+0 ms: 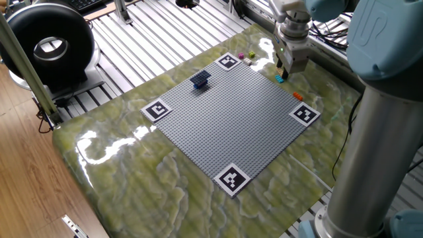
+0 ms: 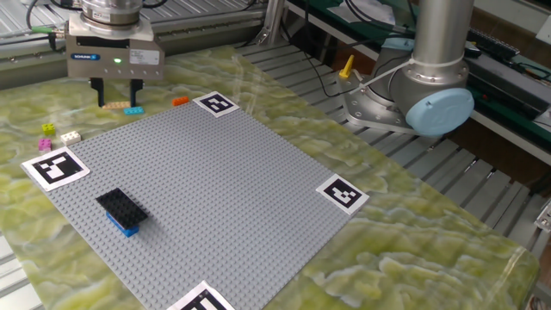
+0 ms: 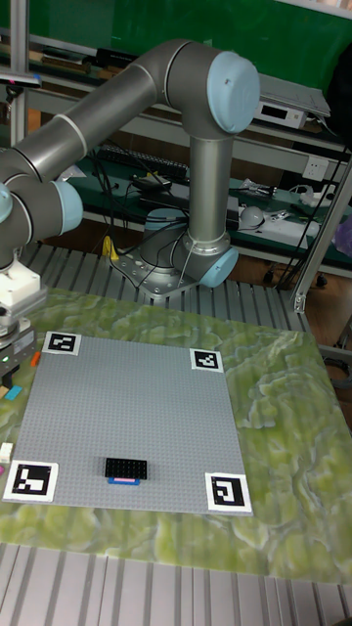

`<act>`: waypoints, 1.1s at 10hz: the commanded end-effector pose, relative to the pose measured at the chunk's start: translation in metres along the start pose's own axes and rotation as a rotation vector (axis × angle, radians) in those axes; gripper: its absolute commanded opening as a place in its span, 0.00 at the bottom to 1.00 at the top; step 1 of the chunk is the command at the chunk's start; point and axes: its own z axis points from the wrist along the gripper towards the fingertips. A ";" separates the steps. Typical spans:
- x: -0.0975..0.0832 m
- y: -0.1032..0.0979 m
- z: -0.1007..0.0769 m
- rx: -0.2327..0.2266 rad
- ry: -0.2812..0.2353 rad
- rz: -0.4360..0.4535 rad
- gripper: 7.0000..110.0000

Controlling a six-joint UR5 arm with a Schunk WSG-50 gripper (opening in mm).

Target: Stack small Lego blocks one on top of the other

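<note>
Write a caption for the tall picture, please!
A big robot arm reaches over a grey baseplate holding one black-on-blue Lego stack.

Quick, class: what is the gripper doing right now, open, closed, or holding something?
Gripper: open and holding nothing, its fingers straddling the tan Lego block beside the cyan Lego block.

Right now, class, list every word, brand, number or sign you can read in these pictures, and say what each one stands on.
"UR", partly cut off: on the arm's blue joint cap.
Small dark brand label on the pincer body: too blurred to read.
Four black-and-white marker squares, such as this one, at the corners of the grey baseplate: patterns, no letters.
Nothing readable on the Lego blocks.
</note>
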 end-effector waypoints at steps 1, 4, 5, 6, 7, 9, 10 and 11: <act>-0.002 0.004 -0.001 -0.020 -0.013 0.043 0.00; 0.000 -0.005 -0.002 0.019 -0.003 0.050 0.00; -0.002 -0.008 -0.005 0.033 0.001 0.056 0.00; 0.000 -0.010 -0.007 0.046 0.014 0.062 0.00; 0.000 -0.011 -0.009 0.056 0.019 0.070 0.00; 0.001 -0.010 -0.012 0.056 0.016 0.111 0.00; 0.001 -0.009 -0.015 0.057 0.017 0.129 0.00; 0.000 -0.007 -0.018 0.055 0.019 0.145 0.00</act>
